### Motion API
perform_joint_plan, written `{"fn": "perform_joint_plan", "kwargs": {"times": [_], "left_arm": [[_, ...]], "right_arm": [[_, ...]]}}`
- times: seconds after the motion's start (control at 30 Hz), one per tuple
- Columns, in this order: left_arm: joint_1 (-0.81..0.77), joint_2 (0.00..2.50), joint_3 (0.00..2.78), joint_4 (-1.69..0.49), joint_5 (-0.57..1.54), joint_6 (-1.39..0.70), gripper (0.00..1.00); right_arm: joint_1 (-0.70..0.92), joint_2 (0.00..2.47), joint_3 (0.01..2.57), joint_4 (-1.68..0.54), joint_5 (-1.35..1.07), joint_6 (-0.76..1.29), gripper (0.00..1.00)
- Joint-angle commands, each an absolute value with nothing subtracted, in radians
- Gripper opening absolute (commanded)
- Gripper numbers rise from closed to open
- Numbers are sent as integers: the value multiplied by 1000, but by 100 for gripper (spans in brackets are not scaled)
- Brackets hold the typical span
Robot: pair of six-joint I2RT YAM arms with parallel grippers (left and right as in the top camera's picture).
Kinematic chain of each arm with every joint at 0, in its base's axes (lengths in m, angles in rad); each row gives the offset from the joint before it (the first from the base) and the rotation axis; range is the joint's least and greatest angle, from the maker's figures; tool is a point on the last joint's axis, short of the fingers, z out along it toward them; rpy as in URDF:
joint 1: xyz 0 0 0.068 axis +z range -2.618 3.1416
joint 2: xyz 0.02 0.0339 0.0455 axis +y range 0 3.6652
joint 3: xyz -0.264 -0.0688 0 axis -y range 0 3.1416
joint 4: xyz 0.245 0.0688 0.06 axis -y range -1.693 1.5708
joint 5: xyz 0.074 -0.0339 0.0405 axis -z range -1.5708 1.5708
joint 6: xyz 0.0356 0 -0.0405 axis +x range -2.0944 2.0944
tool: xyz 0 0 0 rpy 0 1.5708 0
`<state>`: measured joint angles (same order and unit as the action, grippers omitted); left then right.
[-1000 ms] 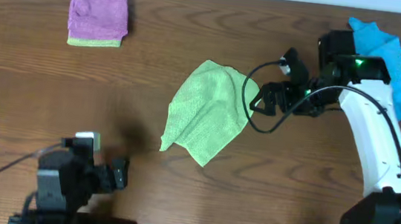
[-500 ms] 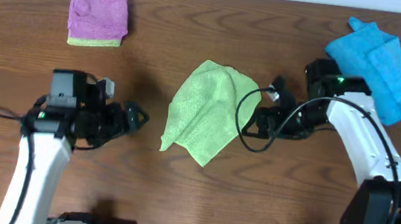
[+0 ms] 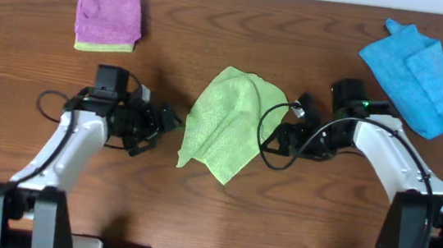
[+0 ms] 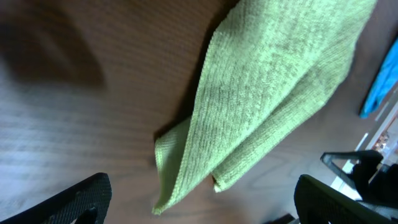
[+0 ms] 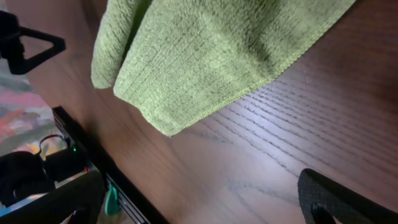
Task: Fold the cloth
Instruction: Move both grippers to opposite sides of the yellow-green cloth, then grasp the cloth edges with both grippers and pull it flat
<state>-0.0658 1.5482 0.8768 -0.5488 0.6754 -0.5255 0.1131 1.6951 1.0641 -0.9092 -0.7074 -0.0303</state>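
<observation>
Soft, light, floppy cloth (image 3: 225, 124) rumpled on the tabletop (image 3: 294, 222); left hand (image 3: 169, 121) at its nine o'clock, right hand (image 3: 274, 138) at three, both gaping empty. Pinch the corners, probably doubled.

cloth (image 3: 225, 124) on table (image 3: 30, 63), between left fingers (image 4: 68, 202) and right fingers (image 5: 348, 199)

Cloth (image 3: 225, 124) now: nubby matt terry, fine looped pile, stitched hem. Bench (image 3: 277, 221) under it: dark grained wood, smooth, slight sheen.
</observation>
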Motion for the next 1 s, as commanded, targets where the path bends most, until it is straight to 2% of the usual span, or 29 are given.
{"fn": "perform_joint_plan", "kwargs": {"times": [0.0,0.3,0.67,0.77,0.8,0.9,0.97], "left_arm": [[-89,1596,888,-516,681,-563,95],[-137,1684,888,-414,707,-616,95],[-200,1716,888,-367,700,-671,95],[-216,1723,888,-357,699,-678,100],[-218,1726,888,-356,699,-678,89],[-218,1729,888,-355,699,-678,71],[-218,1729,888,-353,699,-678,50]], "right_arm": [[149,1699,1045,-888,-735,51,99],[229,1699,1044,-841,-734,113,99],[237,1699,1044,-826,-734,146,99],[237,1699,1044,-826,-734,146,99],[237,1699,1044,-827,-734,150,99],[237,1699,1044,-828,-734,157,99],[237,1699,1043,-831,-734,161,99]]}}
